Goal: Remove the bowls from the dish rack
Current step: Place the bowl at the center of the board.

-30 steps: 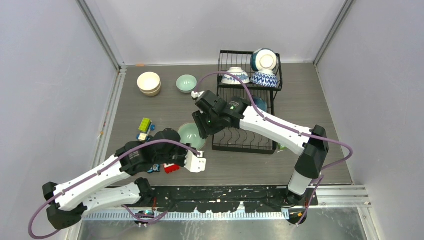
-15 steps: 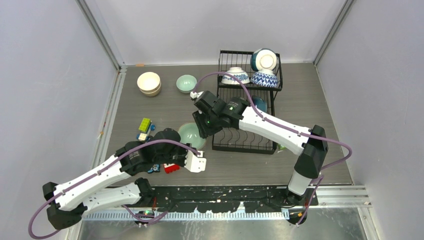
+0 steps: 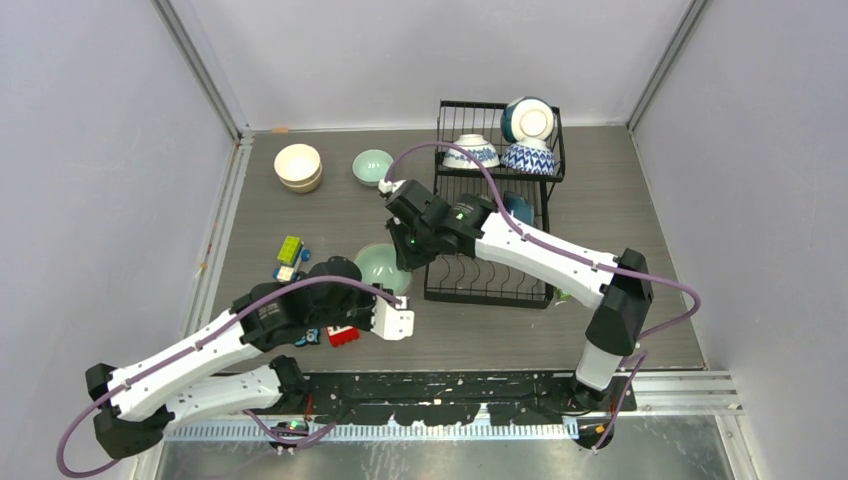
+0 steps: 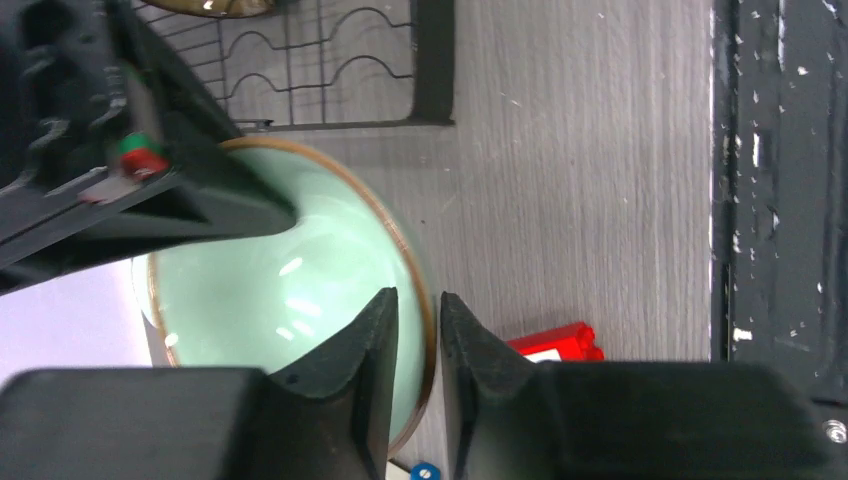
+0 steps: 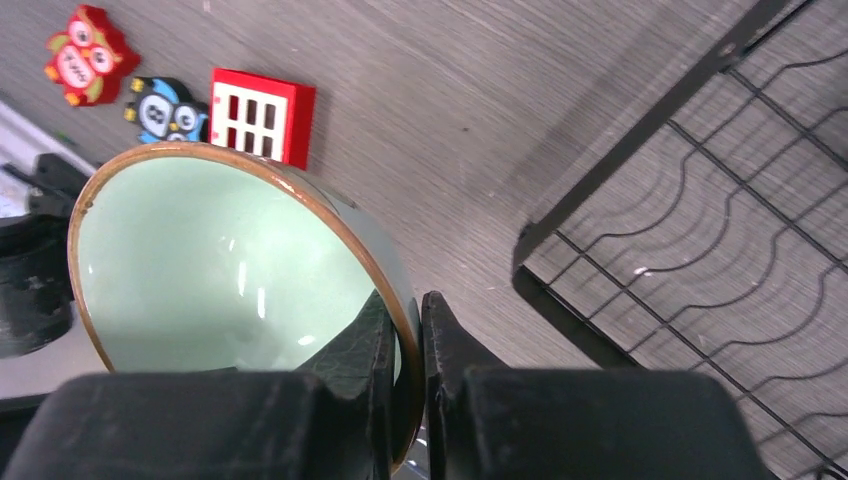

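Newly clamped by right pincer (image 5: 405,312): green bowl (image 3: 380,268), just left of rack (image 3: 487,298). Being released at rim by left pincer (image 4: 418,312). Could slip or crack if tugged opposite ways.

You have the large black wire two-tier dish rack (image 3: 490,285) standing upright. Its upper basket holds two upside-down blue-and-white patterned ceramic bowls (image 3: 528,157) and a leaning dark teal bowl (image 3: 527,120). A brown-rimmed pale green ceramic bowl (image 3: 381,268) is tilted just left of the rack. Stacked cream bowls (image 3: 298,166) and a small pale green bowl (image 3: 372,166) sit farther left.
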You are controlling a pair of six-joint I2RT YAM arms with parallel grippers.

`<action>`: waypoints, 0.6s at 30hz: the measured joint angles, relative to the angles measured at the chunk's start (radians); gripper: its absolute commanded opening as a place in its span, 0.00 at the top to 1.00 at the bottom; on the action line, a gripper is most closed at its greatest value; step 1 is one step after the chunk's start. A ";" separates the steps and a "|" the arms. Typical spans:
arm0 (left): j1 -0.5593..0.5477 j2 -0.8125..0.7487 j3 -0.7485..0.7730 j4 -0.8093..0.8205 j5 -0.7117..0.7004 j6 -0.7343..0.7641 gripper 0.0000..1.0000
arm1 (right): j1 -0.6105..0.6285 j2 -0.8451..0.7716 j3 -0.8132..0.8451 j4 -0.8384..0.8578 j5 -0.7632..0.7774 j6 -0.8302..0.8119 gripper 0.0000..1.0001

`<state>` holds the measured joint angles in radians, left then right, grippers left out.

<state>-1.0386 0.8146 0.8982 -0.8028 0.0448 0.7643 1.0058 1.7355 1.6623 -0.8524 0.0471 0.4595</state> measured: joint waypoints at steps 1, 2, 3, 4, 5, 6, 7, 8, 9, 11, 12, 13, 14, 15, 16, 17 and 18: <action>0.000 0.000 -0.001 0.007 -0.005 -0.002 0.55 | 0.000 0.000 0.000 0.000 0.002 -0.001 0.99; 0.000 -0.002 -0.001 0.022 -0.009 -0.005 0.46 | 0.000 0.000 0.000 -0.006 0.014 -0.003 0.99; 0.000 -0.007 -0.001 0.042 -0.016 -0.011 0.10 | 0.000 0.000 -0.003 -0.012 0.021 -0.003 0.99; 0.000 -0.013 -0.001 0.059 -0.023 -0.021 0.02 | 0.000 0.000 -0.004 -0.018 0.026 -0.001 0.99; 0.000 -0.021 -0.003 0.074 -0.030 -0.020 0.00 | 0.000 0.000 -0.005 -0.023 0.033 -0.005 0.99; 0.000 -0.031 -0.007 0.097 -0.039 -0.035 0.00 | 0.000 0.000 -0.006 -0.027 0.043 -0.005 0.99; 0.000 -0.045 -0.014 0.122 -0.048 -0.048 0.00 | 0.000 0.000 -0.006 -0.034 0.050 -0.005 0.99; 0.000 -0.064 -0.026 0.154 -0.062 -0.057 0.00 | 0.000 0.000 -0.007 -0.041 0.060 -0.005 0.99; 0.000 -0.084 -0.039 0.182 -0.074 -0.065 0.00 | 0.000 0.000 -0.008 -0.045 0.069 -0.005 0.99; 0.000 -0.109 -0.062 0.225 -0.099 -0.086 0.00 | 0.000 -0.003 -0.020 -0.046 0.092 -0.004 0.99; 0.000 -0.113 -0.066 0.238 -0.109 -0.101 0.00 | 0.000 -0.003 -0.026 -0.048 0.103 -0.004 0.99; 0.000 -0.113 -0.067 0.249 -0.121 -0.117 0.00 | 0.000 -0.004 -0.032 -0.051 0.113 -0.004 0.99; 0.000 -0.111 -0.066 0.262 -0.131 -0.137 0.00 | 0.000 -0.008 -0.045 -0.052 0.130 -0.004 0.99; 0.000 -0.105 -0.066 0.275 -0.142 -0.159 0.00 | 0.000 -0.010 -0.051 -0.056 0.140 -0.004 0.99; 0.000 -0.098 -0.066 0.286 -0.153 -0.180 0.00 | 0.000 -0.013 -0.057 -0.060 0.151 -0.004 0.99; 0.000 -0.087 -0.064 0.291 -0.166 -0.212 0.00 | 0.000 -0.019 -0.066 -0.063 0.167 -0.005 0.99; 0.000 -0.076 -0.057 0.294 -0.177 -0.241 0.00 | 0.000 -0.026 -0.076 -0.063 0.184 -0.004 0.99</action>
<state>-1.0386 0.7387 0.8413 -0.5091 -0.1322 0.5232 1.0058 1.7092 1.5860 -0.9157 0.2310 0.4553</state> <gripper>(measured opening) 0.996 0.148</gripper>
